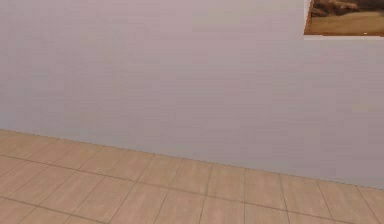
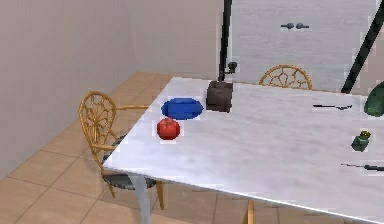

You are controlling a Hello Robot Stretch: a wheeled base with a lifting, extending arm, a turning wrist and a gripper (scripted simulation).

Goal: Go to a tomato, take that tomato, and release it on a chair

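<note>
A round red tomato [image 2: 168, 128] lies on the white table [image 2: 270, 150], near its left front corner. A wicker-backed chair [image 2: 103, 125] stands at the table's left end, close to the tomato. A second chair [image 2: 285, 76] of the same kind stands at the table's far side.
A blue plate [image 2: 183, 107] and a dark brown box [image 2: 220, 96] lie just beyond the tomato. A green bottle [image 2: 375, 100], a small green thing [image 2: 362, 140] and a knife [image 2: 330, 105] are at the table's right. The forward view faces a bare wall [image 1: 170, 70] with a framed picture [image 1: 345, 18] over tiled floor [image 1: 120, 190].
</note>
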